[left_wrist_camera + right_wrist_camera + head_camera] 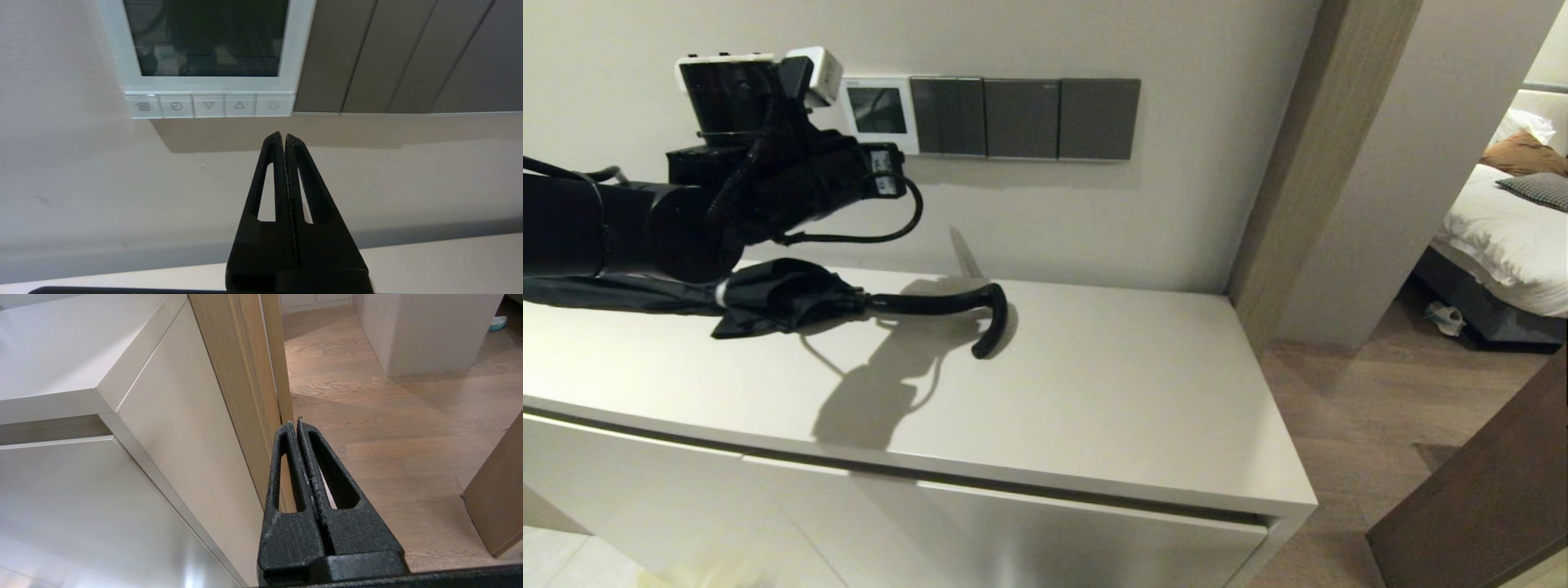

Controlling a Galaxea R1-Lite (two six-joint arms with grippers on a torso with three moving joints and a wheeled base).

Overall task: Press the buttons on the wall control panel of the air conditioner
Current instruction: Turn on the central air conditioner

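Left gripper (284,136), fingers pressed together, hovers just below the buttons (208,105) of the wall control panel (879,112) above the desk's (1094,392) back edge; right gripper (295,424), likewise pinched closed, hangs off the desk's right end.

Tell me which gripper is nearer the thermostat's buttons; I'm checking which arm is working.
Left. The left gripper, shut, points at the wall just below the buttons of the thermostat. The right gripper, shut, hangs beside the cabinet, over the floor.
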